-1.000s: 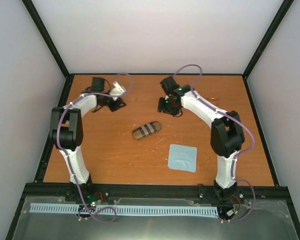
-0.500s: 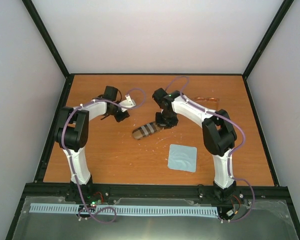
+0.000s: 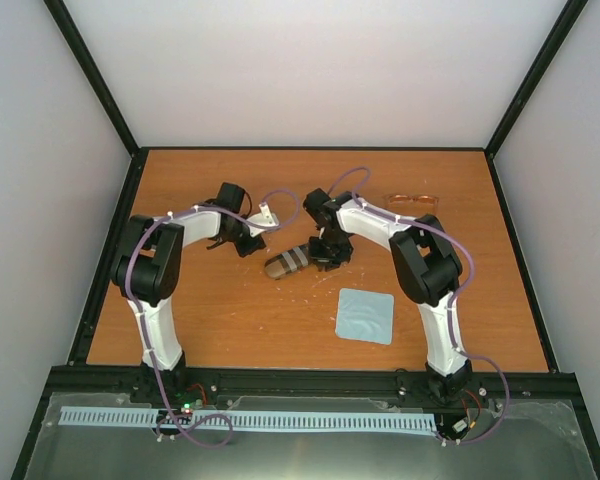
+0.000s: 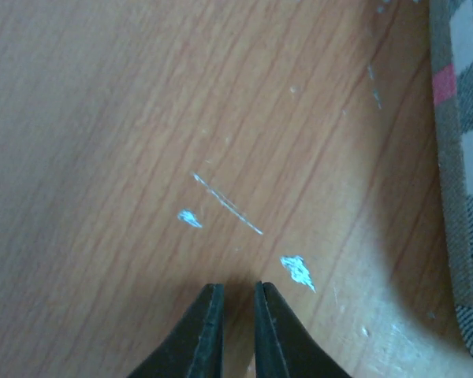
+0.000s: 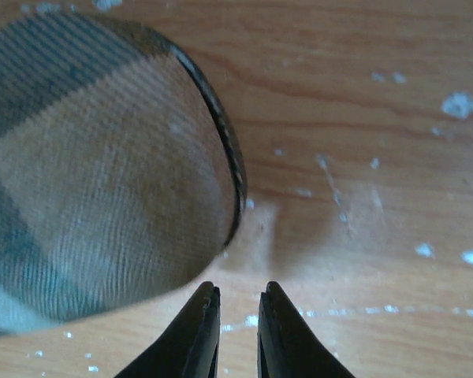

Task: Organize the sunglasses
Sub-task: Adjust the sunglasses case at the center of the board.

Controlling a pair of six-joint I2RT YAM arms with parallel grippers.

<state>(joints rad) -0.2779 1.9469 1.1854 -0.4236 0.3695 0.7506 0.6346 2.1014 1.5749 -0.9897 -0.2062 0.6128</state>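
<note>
The sunglasses (image 3: 412,202), thin-framed with orange lenses, lie at the back right of the table, apart from both arms. The brown oval case (image 3: 288,261) with grey stripes lies closed at the middle. My left gripper (image 3: 252,245) is low over the wood just left of the case, its jaws nearly together and empty (image 4: 238,295); the case's edge (image 4: 465,157) shows at the right of its view. My right gripper (image 3: 325,258) is at the case's right end, jaws nearly together and empty (image 5: 239,295), with the case (image 5: 102,173) just ahead and left of them.
A light blue square cloth (image 3: 366,316) lies flat at the front right of the case. Black frame rails (image 3: 110,250) border the wooden table (image 3: 210,320). The wood carries white scuff marks (image 4: 298,270).
Both arms have swung from the back of the table down and inward to the case, the left to its left side, the right to its right end. The case, cloth and sunglasses have not moved.
</note>
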